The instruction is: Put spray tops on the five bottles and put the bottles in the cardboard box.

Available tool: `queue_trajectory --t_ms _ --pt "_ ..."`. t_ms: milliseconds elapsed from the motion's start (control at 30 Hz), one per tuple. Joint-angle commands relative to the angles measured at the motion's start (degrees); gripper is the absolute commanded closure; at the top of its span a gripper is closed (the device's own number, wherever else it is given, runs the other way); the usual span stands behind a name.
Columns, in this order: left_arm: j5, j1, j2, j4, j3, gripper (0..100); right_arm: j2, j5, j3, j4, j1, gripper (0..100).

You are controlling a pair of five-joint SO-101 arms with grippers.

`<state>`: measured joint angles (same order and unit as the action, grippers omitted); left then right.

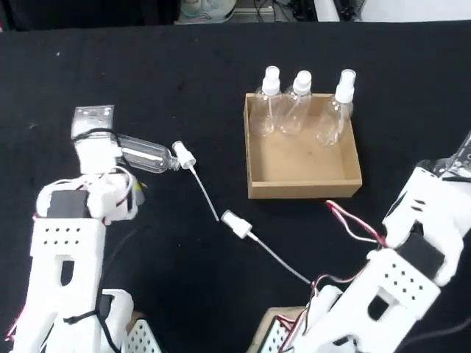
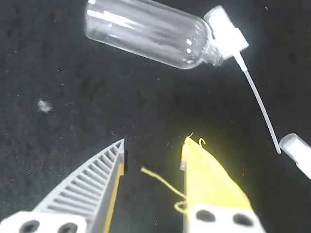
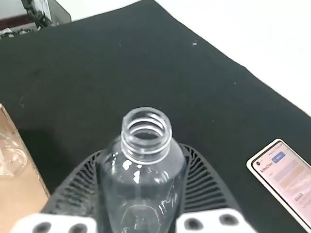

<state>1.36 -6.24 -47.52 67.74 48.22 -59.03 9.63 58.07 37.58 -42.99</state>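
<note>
Three clear bottles with white spray tops [image 1: 301,103] stand along the far side of the cardboard box [image 1: 305,181]. A fourth clear bottle [image 1: 149,155] [image 2: 148,31] lies on the black table with its spray top [image 1: 184,156] [image 2: 226,30] by its neck, the dip tube trailing out. My left gripper [image 2: 153,150] is open just short of that bottle. A loose spray top [image 1: 236,224] [image 2: 297,148] with its tube lies mid-table. My right gripper [image 3: 141,194] is shut on an uncapped clear bottle [image 3: 143,179] [image 1: 462,156], held at the table's right edge.
A phone [image 3: 284,170] rests on the black mat near its edge. Red and white cables [image 1: 353,224] run along the right arm. Bare mat spreads between the two arms.
</note>
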Motion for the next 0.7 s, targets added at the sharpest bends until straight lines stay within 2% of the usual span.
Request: queue_trajectory --t_ms 0,133,267,433,667 --pt "-0.26 0.84 -0.26 0.53 -4.35 81 -4.26 -0.09 -3.91 1.67 1.23 98.7" --pt "-3.25 -0.04 1.32 0.53 -4.62 81 -6.02 -0.09 -3.82 4.13 3.08 98.7" --pt "-3.25 1.80 11.87 2.11 -7.34 81 -6.55 -0.09 -3.82 4.84 5.19 98.7" --pt "-3.08 8.84 27.43 13.36 -18.07 81 -6.55 -0.09 -3.82 4.75 6.42 98.7" --pt "-3.96 16.31 30.59 14.42 -23.78 81 -6.46 -0.09 -3.82 4.66 6.59 98.7"
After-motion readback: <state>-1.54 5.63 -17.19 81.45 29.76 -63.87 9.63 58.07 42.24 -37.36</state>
